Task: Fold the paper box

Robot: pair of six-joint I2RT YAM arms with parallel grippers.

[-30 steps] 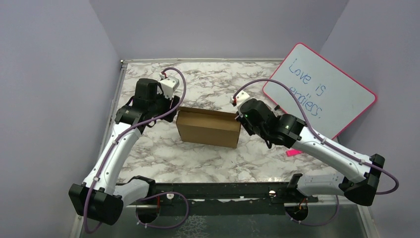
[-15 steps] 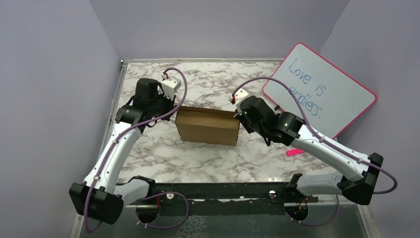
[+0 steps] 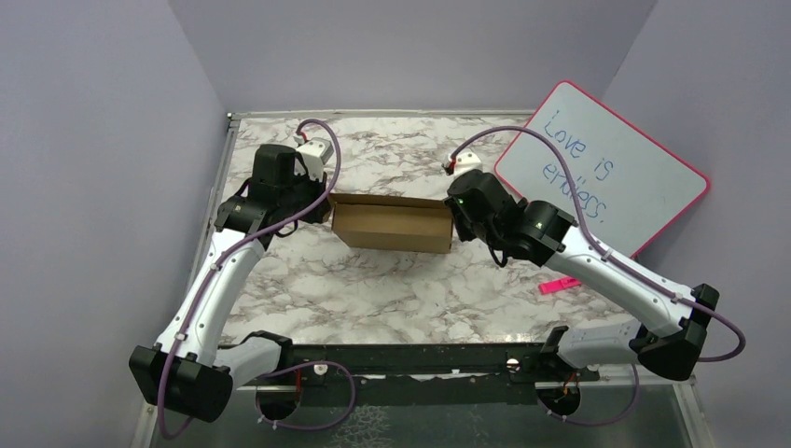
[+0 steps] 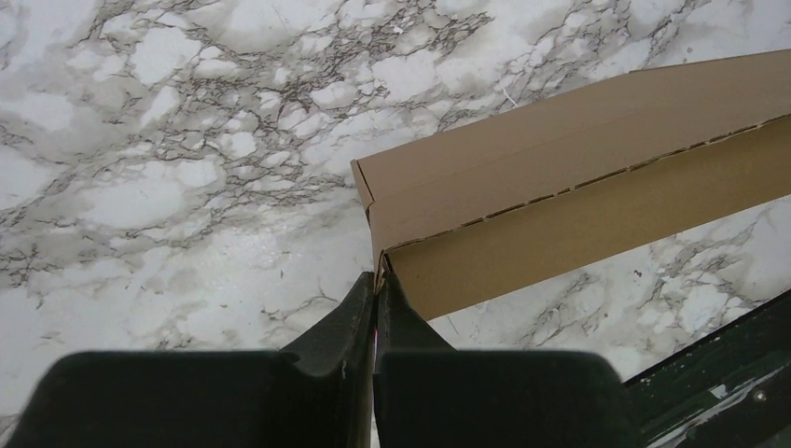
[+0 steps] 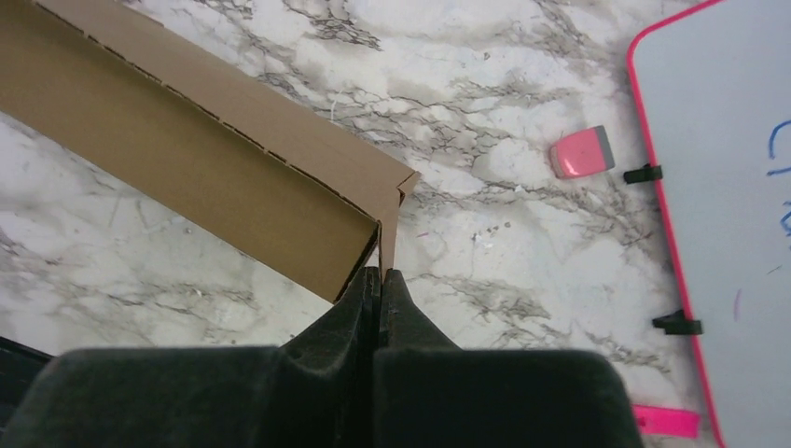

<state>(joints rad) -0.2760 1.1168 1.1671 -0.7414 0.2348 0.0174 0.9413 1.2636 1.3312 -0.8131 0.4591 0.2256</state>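
Starting at the near edge of the marble table [image 3: 373, 299], you have the left arm [image 3: 219, 280] and the right arm [image 3: 606, 271] rising from a dark rail [image 3: 420, 355], one reaching up the left side, the other coming in from the right. A small pink marker-like object [image 3: 560, 285] lies on the marble just beside the right arm; it is too small in the overhead view to name with certainty.

Further in, at about the middle of the table, sits the paper box [image 3: 392, 224]: plain brown cardboard, long and shallow, its long side running left to right. Your left gripper [image 4: 377, 280] meets the box's left end. Its two black fingers [image 4: 345, 317] are pressed together, and the thin cardboard edge at the corner appears to be pinched between the tips. A perforated line [image 4: 578, 187] runs along the box's long wall in that wrist view. Your right gripper [image 5: 381, 277] meets the right end in the same way, closed tight on the upright edge of the end wall, with the inside of the box facing that camera.

Beyond the right gripper, a pink eraser [image 5: 581, 152] lies on the marble, apart from the box and near the pink-rimmed whiteboard [image 3: 606, 177]. That board leans at the far right, with blue handwriting on it. Lilac walls [image 3: 410, 47] close in the table at the back and sides.
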